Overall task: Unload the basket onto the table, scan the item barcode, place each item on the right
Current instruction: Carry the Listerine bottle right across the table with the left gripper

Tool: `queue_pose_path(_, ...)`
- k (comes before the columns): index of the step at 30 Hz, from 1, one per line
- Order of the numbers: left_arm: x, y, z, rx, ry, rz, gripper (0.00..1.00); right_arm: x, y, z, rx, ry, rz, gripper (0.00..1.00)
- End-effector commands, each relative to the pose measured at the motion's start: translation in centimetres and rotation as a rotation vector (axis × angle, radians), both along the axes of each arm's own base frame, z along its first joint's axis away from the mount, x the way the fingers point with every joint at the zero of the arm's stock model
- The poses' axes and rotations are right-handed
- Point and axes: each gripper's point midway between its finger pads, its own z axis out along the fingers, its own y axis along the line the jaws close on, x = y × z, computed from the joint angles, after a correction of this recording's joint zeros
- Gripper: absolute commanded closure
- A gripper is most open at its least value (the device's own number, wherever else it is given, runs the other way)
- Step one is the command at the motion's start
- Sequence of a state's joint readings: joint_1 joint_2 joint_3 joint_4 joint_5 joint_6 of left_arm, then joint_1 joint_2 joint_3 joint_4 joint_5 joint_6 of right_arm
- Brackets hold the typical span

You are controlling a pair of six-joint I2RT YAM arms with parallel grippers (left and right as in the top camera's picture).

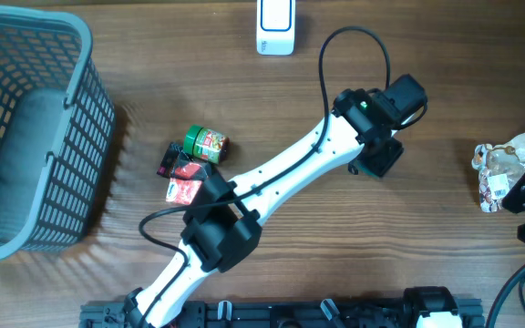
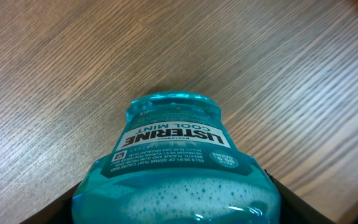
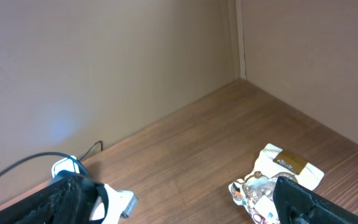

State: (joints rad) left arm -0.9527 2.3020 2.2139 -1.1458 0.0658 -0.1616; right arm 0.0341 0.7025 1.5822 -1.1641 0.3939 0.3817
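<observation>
Teal mouthwash bottle [image 2: 173, 134] clamped in your left hand [image 2: 178, 210], label upside down in wrist view, wooden surface [image 2: 73, 62] behind it. In overhead you find that hand right of centre, bottle hidden under it; white device [image 1: 274, 27] at top edge, well apart. Your right hand [image 3: 185, 202] at far right, fingers spread wide, gripping nothing, crinkled packet [image 3: 272, 180] below. Grey basket [image 1: 89, 109] at left.

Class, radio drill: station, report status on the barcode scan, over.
Left pincer shut on mouthwash bottle. Right pincer open, beside wrapped packet. Own cable loops toward white scanner; nothing else between.
</observation>
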Motion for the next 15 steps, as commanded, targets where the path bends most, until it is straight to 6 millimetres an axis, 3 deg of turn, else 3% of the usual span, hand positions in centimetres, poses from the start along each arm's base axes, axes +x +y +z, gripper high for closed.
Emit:
queue_pose_path(1, 0.56, -0.06, 0.82, -0.001, -0.049, -0.039, 0.55, -0.23, -0.08, 0.58, 0.011, -0.021, -0.007, 0.00)
queue_pose_path(10, 0.69, -0.39, 0.96, -0.014, -0.057, -0.040, 0.32, -0.23, -0.08, 0.57, 0.011, -0.020, -0.008, 0.00)
queue_pose_path(15, 0.79, -0.53, 1.03, -0.020, -0.062, -0.040, 0.30, -0.24, -0.08, 0.57, 0.011, -0.020, -0.008, 0.00)
